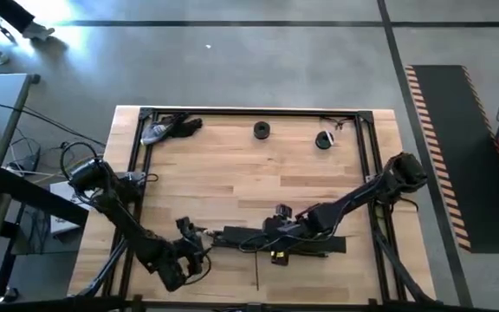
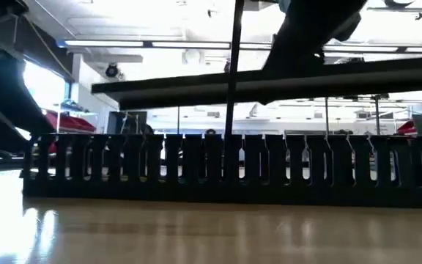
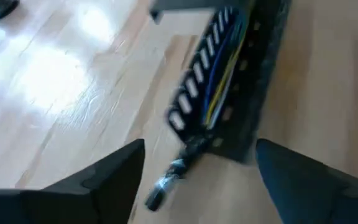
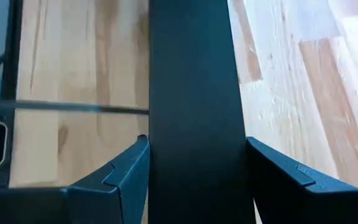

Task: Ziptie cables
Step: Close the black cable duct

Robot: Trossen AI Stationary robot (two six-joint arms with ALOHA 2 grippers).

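A long black slotted channel [image 2: 226, 165] lies near the table's front edge [image 1: 319, 244]. The cables [image 3: 219, 74], thin blue, yellow and pale wires, run inside it. Their bundled ends [image 3: 169, 177] stick out of the channel's left end onto the table. My left gripper [image 3: 199, 146] stands open just off that end [image 1: 197, 245], one finger to each side of the cable ends and touching nothing. My right gripper [image 4: 194, 146] is over the channel's middle [image 1: 280, 224], shut on a flat black cover strip [image 2: 269, 79]. My right gripper pinches the flat cover strip by its two long edges [image 4: 157, 155] between its two fingers. It comes at the strip from above [image 2: 310, 29]. The strip is lifted clear above the channel, slightly tilted, with its right end higher.
Two round black items [image 1: 261, 130] [image 1: 323, 139] and a dark and grey heap [image 1: 168, 128] lie along the far edge. A thin dark straight strip stands upright from the channel. Black frame rails [image 1: 364, 156] border the table.
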